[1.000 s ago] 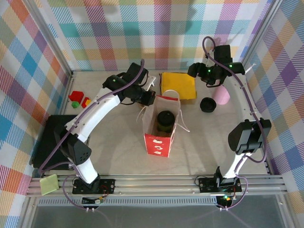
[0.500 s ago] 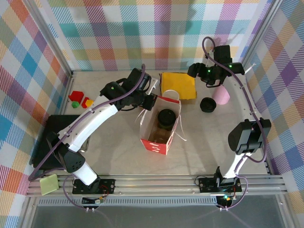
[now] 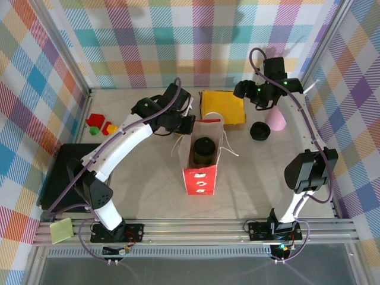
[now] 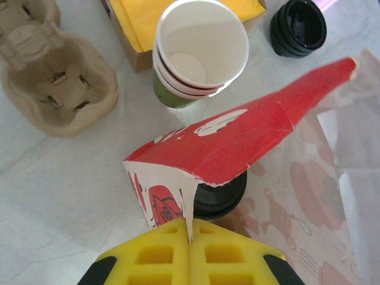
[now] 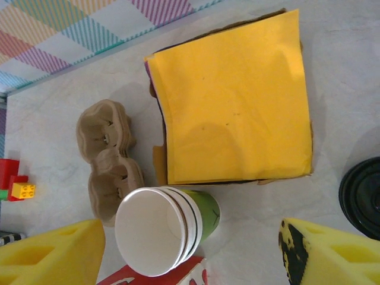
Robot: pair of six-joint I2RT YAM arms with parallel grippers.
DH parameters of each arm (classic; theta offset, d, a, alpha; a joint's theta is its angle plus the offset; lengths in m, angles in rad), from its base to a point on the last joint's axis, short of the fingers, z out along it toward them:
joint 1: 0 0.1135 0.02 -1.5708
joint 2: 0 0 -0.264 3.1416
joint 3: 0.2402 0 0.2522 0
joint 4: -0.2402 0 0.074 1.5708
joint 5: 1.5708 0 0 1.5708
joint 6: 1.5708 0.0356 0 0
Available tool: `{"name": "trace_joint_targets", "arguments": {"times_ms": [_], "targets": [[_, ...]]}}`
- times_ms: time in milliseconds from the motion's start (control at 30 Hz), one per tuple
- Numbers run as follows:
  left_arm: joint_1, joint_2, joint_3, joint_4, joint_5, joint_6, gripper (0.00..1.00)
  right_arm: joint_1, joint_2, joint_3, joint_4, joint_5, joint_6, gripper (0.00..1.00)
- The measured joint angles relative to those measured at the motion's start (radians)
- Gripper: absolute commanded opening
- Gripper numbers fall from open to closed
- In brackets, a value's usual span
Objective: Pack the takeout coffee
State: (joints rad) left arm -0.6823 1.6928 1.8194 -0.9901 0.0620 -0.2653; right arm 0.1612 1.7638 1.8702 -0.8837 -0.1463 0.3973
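A red paper bag stands open in the middle of the table. Inside it sits the takeout coffee, showing its black lid; in the left wrist view the lid peeks out under the bag's folded red rim. My left gripper is at the bag's back left corner, its yellow pads shut on the bag's paper edge. Over the back right of the table my right gripper hangs open, with nothing between its fingers.
A nested pile of cups lies just behind the bag, next to brown pulp carriers. Also nearby: yellow napkins, stacked black lids, a pink cup, toy bricks, a black tray.
The left gripper reached the bag's rim and tipped the bag leftward; now the bag is back upright, with the rim still pinched. The right arm has barely moved.
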Motion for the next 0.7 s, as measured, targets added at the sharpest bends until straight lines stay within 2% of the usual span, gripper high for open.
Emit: {"name": "trace_joint_targets", "arguments": {"times_ms": [133, 200, 267, 433, 600, 700], "targets": [[0.011, -0.017, -0.047, 0.003, -0.007, -0.055, 0.43, 0.004, 0.0, 0.012, -0.042, 0.048, 0.021, 0.77], [0.011, -0.032, -0.068, 0.006, -0.019, -0.071, 0.53, 0.004, -0.006, 0.017, -0.066, 0.076, 0.035, 0.77], [0.012, -0.053, -0.083, 0.022, -0.034, -0.082, 0.58, 0.004, -0.02, 0.017, -0.087, 0.109, 0.046, 0.78], [0.022, -0.138, -0.126, 0.122, -0.077, -0.079, 0.63, 0.004, -0.105, 0.0, -0.103, 0.21, 0.053, 0.8], [0.025, -0.254, -0.241, 0.236, -0.164, -0.076, 0.64, -0.003, -0.245, -0.111, -0.06, 0.31, 0.0, 0.8], [0.032, -0.324, -0.318, 0.288, -0.203, -0.074, 0.62, -0.034, -0.29, -0.147, -0.048, 0.33, -0.047, 0.78]]}}
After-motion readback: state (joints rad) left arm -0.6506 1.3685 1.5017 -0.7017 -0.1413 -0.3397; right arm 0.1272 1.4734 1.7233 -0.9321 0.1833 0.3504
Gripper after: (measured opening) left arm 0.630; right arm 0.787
